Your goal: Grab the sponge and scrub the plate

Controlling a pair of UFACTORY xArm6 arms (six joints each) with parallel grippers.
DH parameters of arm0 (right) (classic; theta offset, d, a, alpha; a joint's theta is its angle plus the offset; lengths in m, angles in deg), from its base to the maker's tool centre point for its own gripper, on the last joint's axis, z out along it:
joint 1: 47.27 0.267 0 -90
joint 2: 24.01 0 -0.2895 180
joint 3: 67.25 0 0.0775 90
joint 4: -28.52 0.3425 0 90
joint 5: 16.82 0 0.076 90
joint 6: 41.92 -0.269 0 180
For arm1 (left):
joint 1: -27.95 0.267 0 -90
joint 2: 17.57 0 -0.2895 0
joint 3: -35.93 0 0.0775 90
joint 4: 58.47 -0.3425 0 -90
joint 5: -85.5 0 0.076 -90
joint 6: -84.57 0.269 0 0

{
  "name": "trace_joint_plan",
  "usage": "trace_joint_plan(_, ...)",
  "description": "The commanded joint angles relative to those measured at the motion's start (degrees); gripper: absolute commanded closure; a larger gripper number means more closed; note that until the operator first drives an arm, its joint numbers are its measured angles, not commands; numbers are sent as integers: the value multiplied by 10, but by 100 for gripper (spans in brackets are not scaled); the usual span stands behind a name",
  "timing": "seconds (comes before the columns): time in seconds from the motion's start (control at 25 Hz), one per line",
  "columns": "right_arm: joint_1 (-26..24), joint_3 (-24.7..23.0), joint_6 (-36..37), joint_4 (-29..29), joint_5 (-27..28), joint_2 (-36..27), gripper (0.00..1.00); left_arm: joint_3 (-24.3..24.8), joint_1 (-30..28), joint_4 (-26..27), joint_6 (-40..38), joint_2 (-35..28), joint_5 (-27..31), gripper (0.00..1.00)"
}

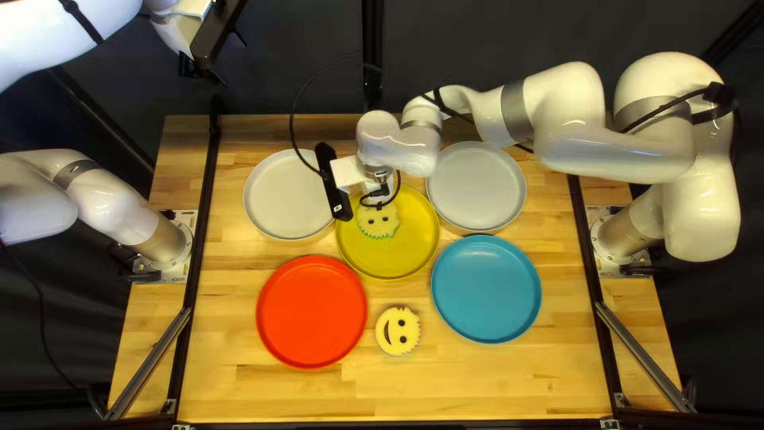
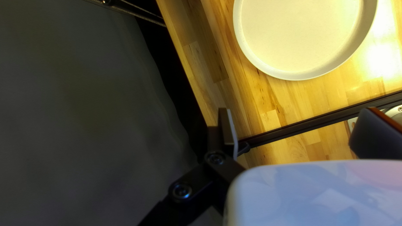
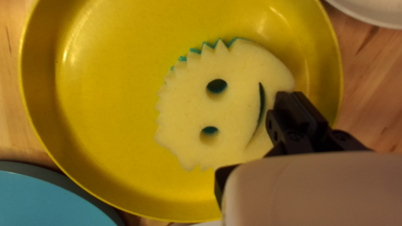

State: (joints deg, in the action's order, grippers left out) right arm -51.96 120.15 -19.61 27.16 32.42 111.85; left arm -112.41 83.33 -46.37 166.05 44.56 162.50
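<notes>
And here at the yellow plate (image 1: 414, 255), the first sponge (image 3: 188, 109) lies within the rim, a touch off centre toward eleven o'clock in the top left view; my right gripper (image 3: 289, 100) is right over its mouth side, one black part overlapping that edge; whether it is clamped on the sponge or merely against it, I cannot tell; the left gripper (image 2: 298, 111) is well out of play, raised, its two fingers wide apart with nothing gripped! So the score: a sponge is at a plate, which looks like the reaching part done; a secure grip is unconfirmed; whether any scrubbing has begun, one still moment cannot say, so I would count most or all of it as left; round the clock from the yellow plate, the blue plate (image 1: 486, 289) sits at four, the second sponge (image 1: 398, 331) on the table (image 1: 477, 382) near six, the red plate (image 1: 311, 311) between seven and eight, one pale plate (image 1: 288, 195) at ten, another pale plate (image 1: 477, 187) at two, none of those five with a gripper on it.
</notes>
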Motion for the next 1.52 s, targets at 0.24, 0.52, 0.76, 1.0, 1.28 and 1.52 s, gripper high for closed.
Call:
trace_joint_plan(0.24, -37, -17, 22, 5, 1, -18, 100, 0, 0, 0, 0, 0, 0, 0)
trace_joint_plan(0.52, -79, -39, 54, 27, -1, -27, 100, 0, 0, 0, 0, 0, 0, 0)
trace_joint_plan(0.76, -48, -42, 31, 32, -12, -29, 100, 0, 0, 0, 0, 0, 0, 0)
trace_joint_plan(1.0, 0, -84, -6, 19, -58, -52, 100, 0, 0, 0, 0, 0, 0, 0)
trace_joint_plan(1.28, 33, -129, -27, 5, -103, -74, 100, 0, 0, 0, 0, 0, 0, 0)
trace_joint_plan(1.52, 4, -161, 7, 8, -118, -96, 100, 0, 0, 0, 0, 0, 0, 0)
